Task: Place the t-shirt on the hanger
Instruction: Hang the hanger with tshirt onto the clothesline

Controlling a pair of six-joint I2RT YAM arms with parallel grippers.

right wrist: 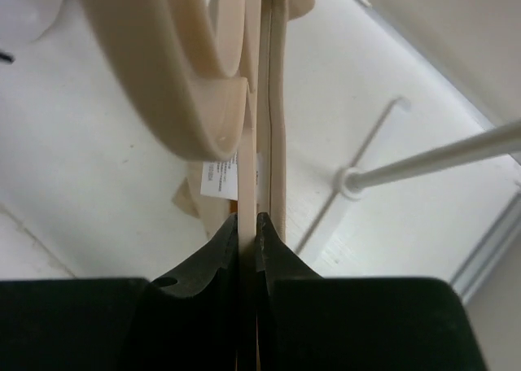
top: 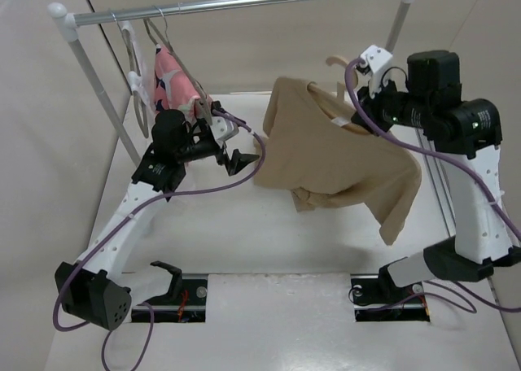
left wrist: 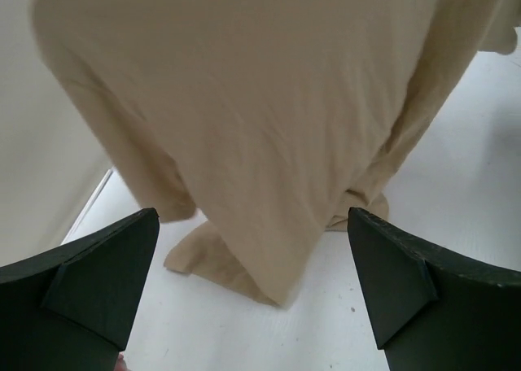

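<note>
Right gripper (right wrist: 248,224) pinches hanger (right wrist: 163,78), mostly hidden under t-shirt (top: 342,159); left gripper (top: 238,161) gapes wide.

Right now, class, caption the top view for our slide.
Right hand grips the hanger, the t-shirt draped from it; left hand open beside it.

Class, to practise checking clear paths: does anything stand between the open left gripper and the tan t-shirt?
Nothing visible does. The left gripper, jaws wide, faces the t-shirt directly; its wrist view shows only hanging tan fabric ahead, above the white table.
</note>
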